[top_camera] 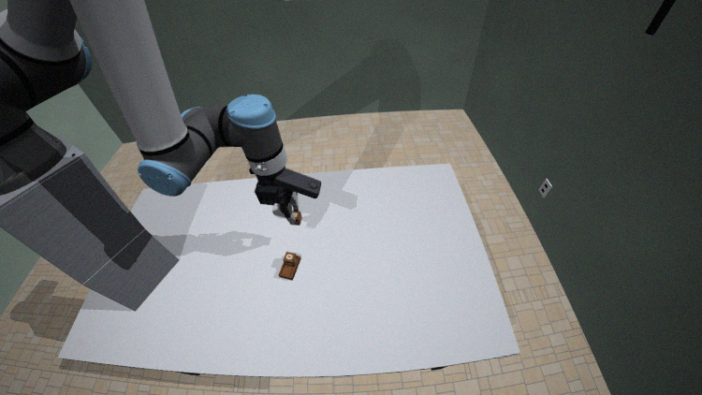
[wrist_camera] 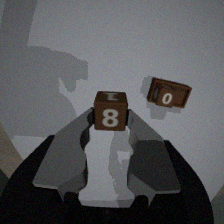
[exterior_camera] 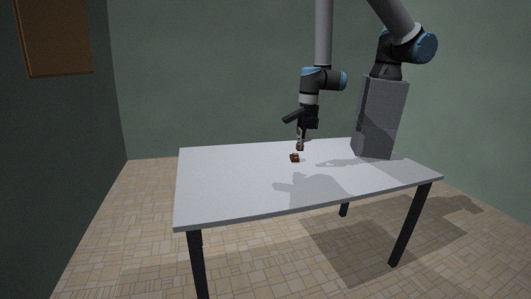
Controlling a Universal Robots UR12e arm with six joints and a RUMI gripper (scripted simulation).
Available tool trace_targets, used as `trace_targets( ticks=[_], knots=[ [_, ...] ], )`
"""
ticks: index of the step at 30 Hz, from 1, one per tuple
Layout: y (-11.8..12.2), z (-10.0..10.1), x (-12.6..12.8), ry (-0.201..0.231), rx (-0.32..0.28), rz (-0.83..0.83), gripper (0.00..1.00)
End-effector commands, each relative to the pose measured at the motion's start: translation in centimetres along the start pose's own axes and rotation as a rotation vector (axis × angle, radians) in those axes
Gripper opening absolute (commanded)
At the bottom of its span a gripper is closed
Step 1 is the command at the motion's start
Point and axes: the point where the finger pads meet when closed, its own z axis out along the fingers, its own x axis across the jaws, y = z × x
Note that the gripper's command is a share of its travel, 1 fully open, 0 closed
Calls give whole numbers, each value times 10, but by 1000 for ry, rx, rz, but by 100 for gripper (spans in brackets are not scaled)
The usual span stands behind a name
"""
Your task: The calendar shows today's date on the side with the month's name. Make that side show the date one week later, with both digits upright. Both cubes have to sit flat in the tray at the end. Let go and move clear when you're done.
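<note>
Above the white table (top_camera: 392, 274) (exterior_camera: 230, 178), the pincer (top_camera: 292, 219) (exterior_camera: 299, 147) (wrist_camera: 110, 109) grips a brown cube (top_camera: 297, 218) (exterior_camera: 300, 147) (wrist_camera: 110, 114), its 8 upright in the wrist view.

In my top view, one cube (top_camera: 289, 257) (exterior_camera: 295, 156) (wrist_camera: 166, 97) sits in the tray's (top_camera: 286, 275) (exterior_camera: 292, 160) (wrist_camera: 184, 105) far end, on the table (top_camera: 392, 274) (exterior_camera: 230, 178). I see the other cube (top_camera: 297, 218) (exterior_camera: 299, 147) (wrist_camera: 110, 113) between the gripper's (top_camera: 293, 215) (exterior_camera: 299, 146) (wrist_camera: 110, 114) fingers, beyond the tray.

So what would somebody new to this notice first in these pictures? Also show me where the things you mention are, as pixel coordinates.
Probably the big arm (top_camera: 257, 130) (exterior_camera: 309, 83), reaching down over the white table (top_camera: 392, 294) (exterior_camera: 230, 185). Then the brown cube (top_camera: 297, 218) (exterior_camera: 299, 147) (wrist_camera: 110, 114) in its gripper (top_camera: 293, 215) (exterior_camera: 299, 144) (wrist_camera: 110, 109), its white 8 facing the wrist camera, and the small tray (top_camera: 286, 275) (exterior_camera: 294, 161) (wrist_camera: 181, 102) nearby, holding another cube (top_camera: 289, 257) (exterior_camera: 296, 156) (wrist_camera: 166, 98).
</note>
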Motion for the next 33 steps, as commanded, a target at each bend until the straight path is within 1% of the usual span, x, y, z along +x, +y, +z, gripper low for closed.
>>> trace_targets(
  ticks=[1,12,33],
  knots=[
    [3,1,0,3,-1,74,11],
    [4,1,1,2,-2,118,11],
    [3,2,1,2,-1,120,11]
  ],
)
